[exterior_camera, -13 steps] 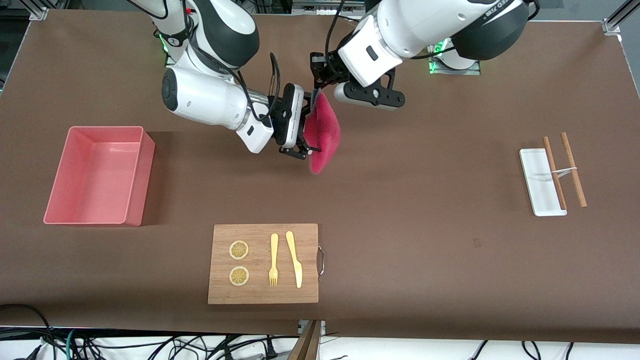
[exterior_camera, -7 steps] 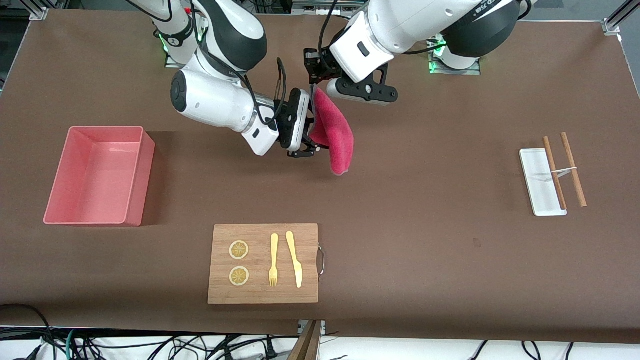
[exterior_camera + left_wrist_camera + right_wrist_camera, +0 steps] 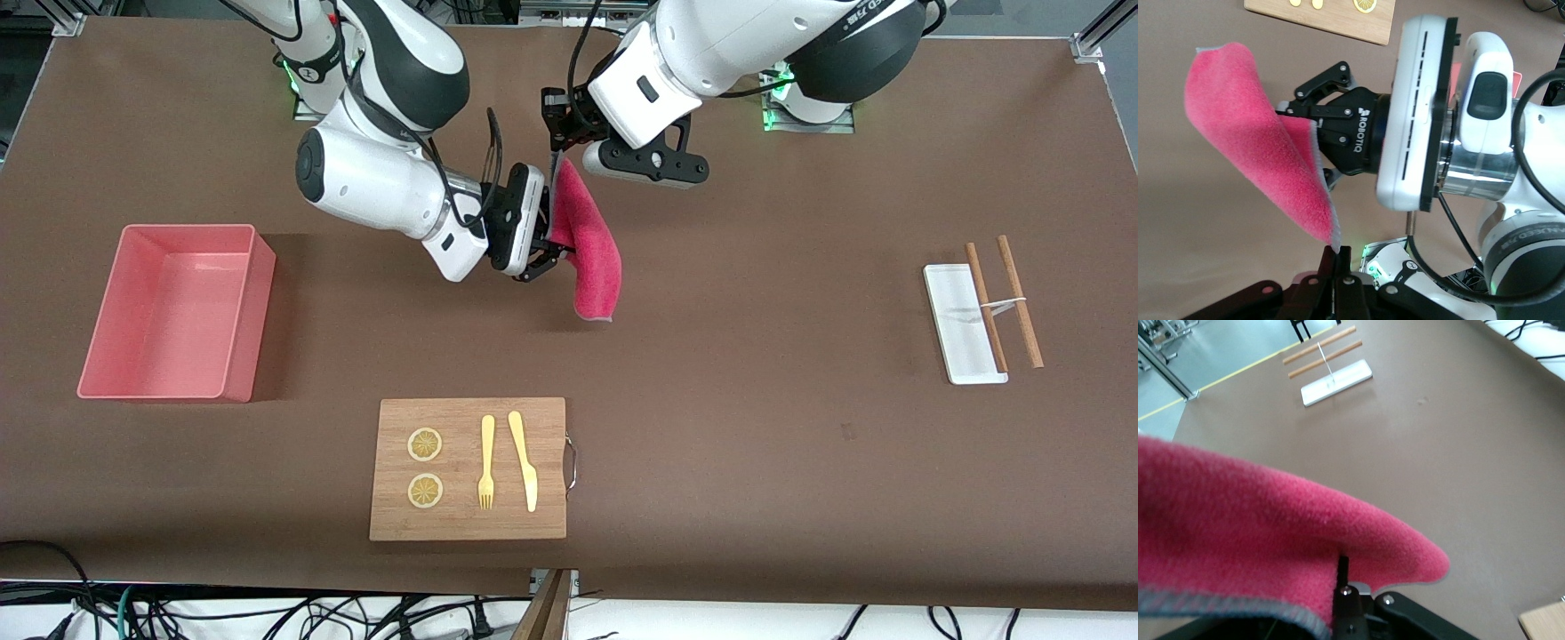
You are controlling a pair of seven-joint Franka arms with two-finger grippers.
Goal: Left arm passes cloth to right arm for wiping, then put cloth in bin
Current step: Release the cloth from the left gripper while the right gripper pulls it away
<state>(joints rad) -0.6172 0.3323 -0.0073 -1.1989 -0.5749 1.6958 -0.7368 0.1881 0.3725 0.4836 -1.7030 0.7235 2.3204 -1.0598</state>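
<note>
The crimson-pink cloth (image 3: 589, 258) hangs in the air over the middle of the table, between both grippers. My left gripper (image 3: 556, 158) is shut on its top corner; in the left wrist view the gripper (image 3: 1342, 257) pinches the cloth's (image 3: 1265, 153) grey-edged tip. My right gripper (image 3: 553, 255) is shut on the cloth's side edge lower down, and the cloth (image 3: 1271, 527) drapes over it (image 3: 1341, 563) in the right wrist view. The right gripper also shows in the left wrist view (image 3: 1286, 112). The pink bin (image 3: 252, 320) stands empty at the right arm's end of the table.
A wooden cutting board (image 3: 551, 498) with two lemon slices, a fork and a knife lies nearer to the front camera than the cloth. A small white tray (image 3: 956, 329) and two brown sticks (image 3: 1018, 302) lie at the left arm's end.
Both grippers stayed nearly in place with the cloth. The cloth has opened out and hangs longer and straighter.
</note>
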